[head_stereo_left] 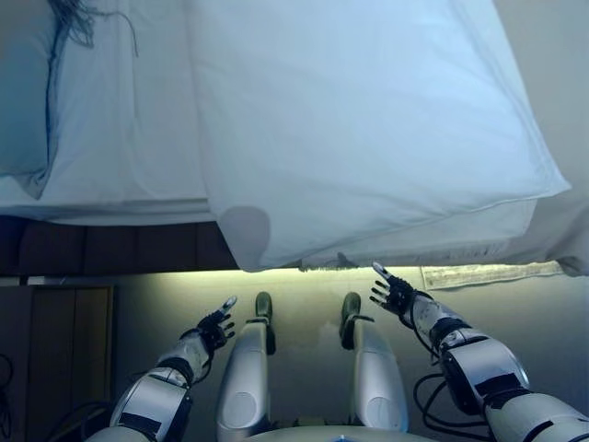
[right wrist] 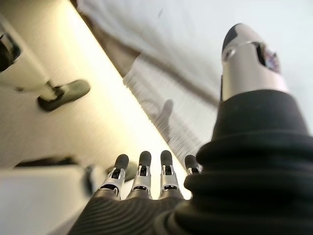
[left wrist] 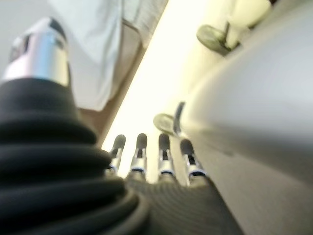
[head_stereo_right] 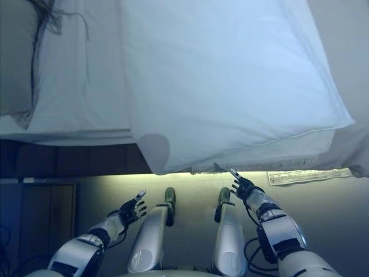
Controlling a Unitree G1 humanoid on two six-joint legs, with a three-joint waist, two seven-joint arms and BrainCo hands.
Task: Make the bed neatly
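Observation:
A white duvet [head_stereo_left: 368,120] lies over the bed, slanting, with its near corner [head_stereo_left: 247,241] hanging over the bed's edge. Left of it the bare white sheet [head_stereo_left: 129,120] shows. A grey pillow [head_stereo_left: 23,92] sits at the far left. My left hand [head_stereo_left: 215,327] hangs open low over the floor, short of the bed. My right hand [head_stereo_left: 393,293] is open too, fingers straight, just below the duvet's lower edge, touching nothing. Both wrist views show straight fingers [left wrist: 139,152] [right wrist: 142,169] and floor, bed edge and my legs and feet beyond.
The bed's dark base [head_stereo_left: 120,249] runs under the mattress on the left. A wooden cabinet [head_stereo_left: 55,359] stands at lower left. A pale strip [head_stereo_left: 488,273] lies on the floor beside the bed on the right. Dark threads [head_stereo_left: 78,23] lie on the sheet at top left.

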